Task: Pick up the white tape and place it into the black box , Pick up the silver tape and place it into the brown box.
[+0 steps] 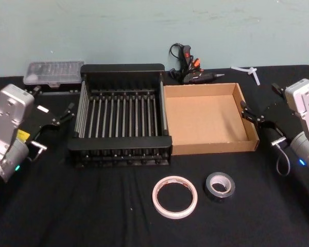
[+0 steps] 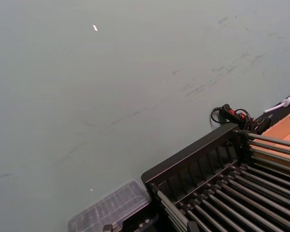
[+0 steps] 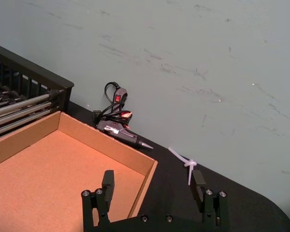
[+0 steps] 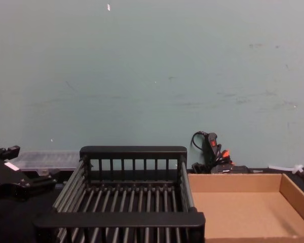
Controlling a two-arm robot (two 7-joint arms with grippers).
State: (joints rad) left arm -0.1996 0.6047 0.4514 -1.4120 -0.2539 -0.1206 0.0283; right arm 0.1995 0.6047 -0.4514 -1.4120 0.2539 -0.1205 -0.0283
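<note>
Nearest the robot, in front of the brown box (image 1: 211, 120), the white tape (image 1: 175, 196) lies flat on the black tablecloth (image 1: 92, 206), the silver tape (image 1: 220, 186) just beside it. The black box (image 1: 122, 114) touches the brown box's left wall. The right gripper (image 3: 153, 186) hovers spread wide and empty at its right edge. The left gripper (image 1: 59, 117) hangs open, empty, beyond the black box's left side. A glue gun (image 1: 190, 69) lies behind.

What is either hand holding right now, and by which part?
Nothing is held. The left hand and right hand are open beside the boxes; the white tape and silver tape lie on the table.
</note>
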